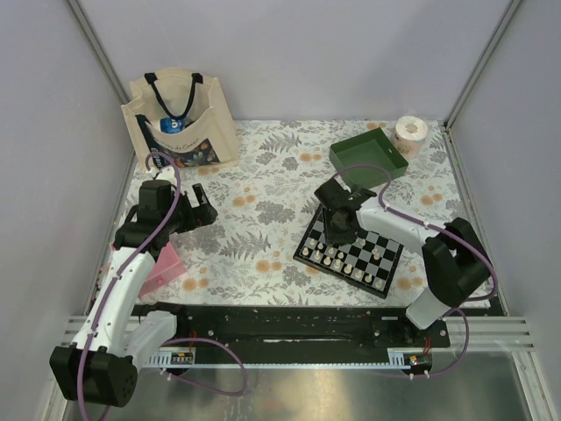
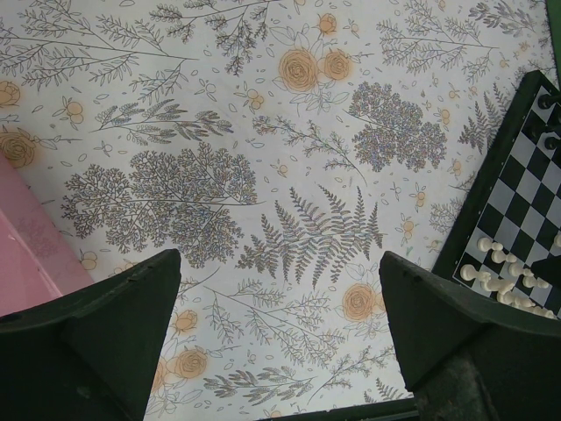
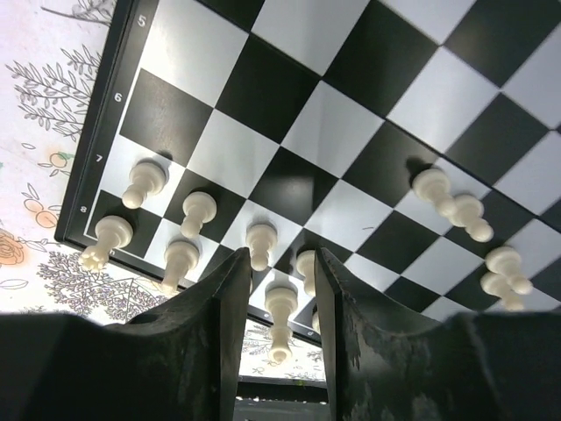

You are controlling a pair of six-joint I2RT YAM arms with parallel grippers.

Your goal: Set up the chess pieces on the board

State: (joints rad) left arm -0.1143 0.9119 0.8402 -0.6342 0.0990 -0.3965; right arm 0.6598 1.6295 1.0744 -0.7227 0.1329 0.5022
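The checkered board [image 1: 392, 264] lies right of centre, with cream-white chess pieces [image 1: 337, 261] standing along its near edge. My right gripper [image 1: 337, 235] hovers low over the board's left end. In the right wrist view the gripper [image 3: 276, 263] is open, its fingers above the board [image 3: 351, 132] with nothing between them. White pieces [image 3: 197, 210] stand below. My left gripper [image 1: 209, 210] is open and empty over the floral cloth [image 2: 280, 333]. The left wrist view shows the board's corner [image 2: 517, 175] with white pieces [image 2: 495, 272].
A green tray [image 1: 368, 156] and a paper roll [image 1: 410, 133] stand at the back right. A cream tote bag [image 1: 180, 123] stands at the back left. A pink object [image 1: 162, 267] lies under the left arm, also in the left wrist view [image 2: 26, 254].
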